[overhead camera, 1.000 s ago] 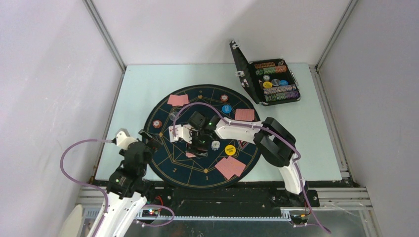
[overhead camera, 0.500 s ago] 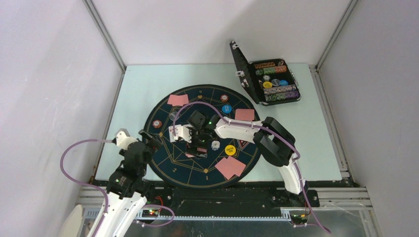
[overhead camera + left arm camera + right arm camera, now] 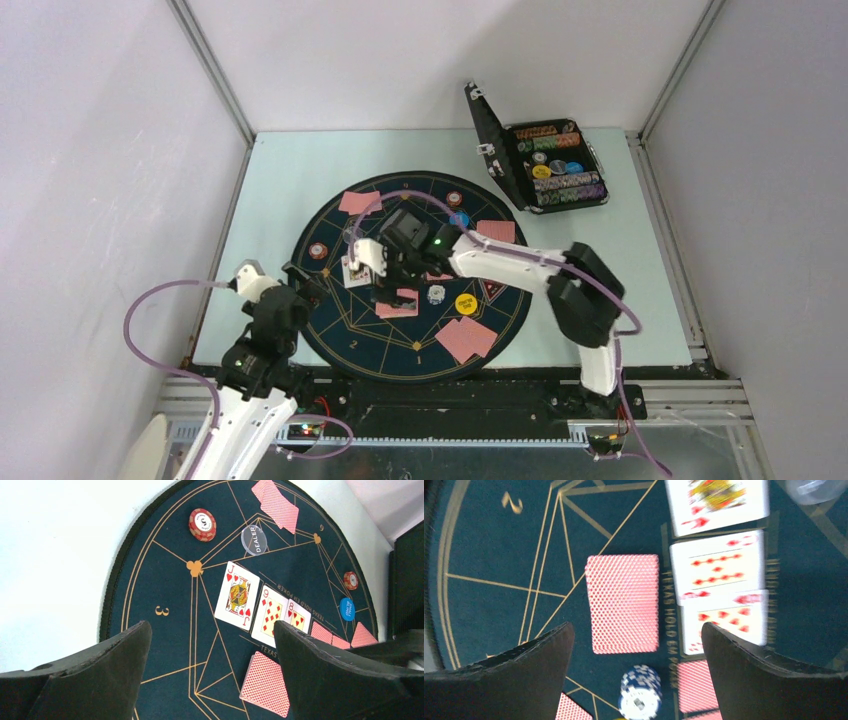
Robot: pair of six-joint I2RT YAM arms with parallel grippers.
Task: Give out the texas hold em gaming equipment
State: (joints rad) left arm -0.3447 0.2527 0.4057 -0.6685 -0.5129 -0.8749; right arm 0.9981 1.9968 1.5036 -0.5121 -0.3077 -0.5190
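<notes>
Top view: the round mat carries 3 face-down pairs of cards, at its 11 o'clock, 2 o'clock and 5 o'clock. There are 2 orange-red discs, 1 blue disc and 1 yellow disc. The right gripper hangs over the mat's centre. The left gripper sits at the mat's 9 o'clock edge. The black case stands open beyond the mat at 1 o'clock.

Left wrist view: the left fingers are spread wide with nothing between them. Ahead lie 3 face-up cards in 1 row, 1 dealer disc at their 11 o'clock, and 1 face-down deck of cards at their 6 o'clock.

Right wrist view: the right fingers are parted and grip nothing. The face-down deck of cards lies flat on the mat under the gap, touching neither finger. The 3 face-up cards are at its 3 o'clock, and 1 blue-and-white chip stack is at its 6 o'clock.
</notes>
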